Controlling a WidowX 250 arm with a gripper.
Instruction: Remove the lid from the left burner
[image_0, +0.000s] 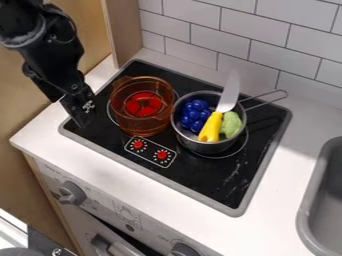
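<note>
The arm (53, 55) comes in at the upper left corner, and its hand (81, 114) hangs low over the left side of the stove (180, 175), to the left of the amber pot (127, 122) and apart from it. I cannot tell whether the hand is clenched or released.

The amber pot stands upright on the left burner (109, 115); it is see-through, with a red piece (143, 105) showing within its walls. Whether that pot has a lid on it, or whether the red piece is part of one, I cannot tell.

Just beside it, to the right, the steel pot (207, 147) sits on the right burner (217, 158), its wire handle (267, 102) pointing to the upper right. In the steel pot are blue grapes (194, 116) on the left, a green vegetable (231, 125) on the right, and a knife (230, 95) between them, yellow handle down in the pot and pale blade tilted up past the rim towards the wall (230, 30).

Two small red knobs (161, 155) sit on a printed panel (149, 151) on the stove, in front of the pots. The stove is black with a grey edge and is set in the white tabletop (170, 200). A grey sink (305, 210) is at the right, the tiled wall rises behind, and larger grey dials (72, 193) are on the front below the tabletop
</note>
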